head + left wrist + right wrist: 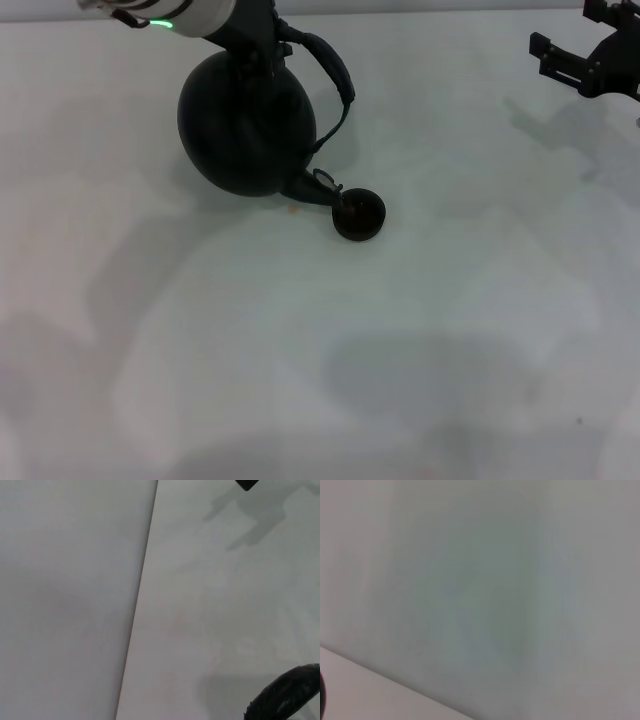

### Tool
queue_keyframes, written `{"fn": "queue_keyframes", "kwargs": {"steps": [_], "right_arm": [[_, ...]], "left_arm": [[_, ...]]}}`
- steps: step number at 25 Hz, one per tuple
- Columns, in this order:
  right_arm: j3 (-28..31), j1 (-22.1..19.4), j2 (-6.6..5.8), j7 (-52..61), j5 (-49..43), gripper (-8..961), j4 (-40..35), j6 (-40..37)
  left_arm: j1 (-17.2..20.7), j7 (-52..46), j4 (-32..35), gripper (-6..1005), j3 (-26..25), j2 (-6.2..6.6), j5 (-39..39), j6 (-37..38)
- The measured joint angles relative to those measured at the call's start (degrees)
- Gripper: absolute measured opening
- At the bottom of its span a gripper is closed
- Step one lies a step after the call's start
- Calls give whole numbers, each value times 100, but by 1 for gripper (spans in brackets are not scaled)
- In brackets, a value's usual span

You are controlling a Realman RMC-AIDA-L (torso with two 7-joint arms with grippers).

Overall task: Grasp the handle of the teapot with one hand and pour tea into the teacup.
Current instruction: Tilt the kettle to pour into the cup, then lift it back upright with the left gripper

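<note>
A: We're looking down on the white tabletop, and the teapot is up near its far edge, toward the far-left corner, tipped well over on its side.

B: Agreed, and we can see the spout pointing down and to the right, right at the rim of the teacup. Spout tip and cup look as good as touching from up here.

A: The cup itself sits flat on the tabletop, a bit right of the middle, just beside the pot's belly.

B: Now the left gripper: we find it at the top of the pot, where the handle meets the body. Its fingers are hidden behind the wrist, so we cannot tell how wide they stand or see their hold directly.

A: The handle's hoop swings out to the right of the pot, clear of the tabletop. In the left wrist view we catch only a dark, rough curve of it over the white surface.

B: And the right gripper? We see it parked by the far-right corner, well apart from pot and cup, fingers spread and holding nothing.

A: There is a small orange speck on the tabletop just under the spout.
</note>
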Motion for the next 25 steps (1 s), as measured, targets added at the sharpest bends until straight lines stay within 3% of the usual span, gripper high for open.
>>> {"fn": "queue_keyframes", "kwargs": {"steps": [25], "right_arm": [[0,147,17,-68,-1,856,-150,-131]], "left_arm": [[-206,-55,-176,142,-8,-1,125,-41]]}}
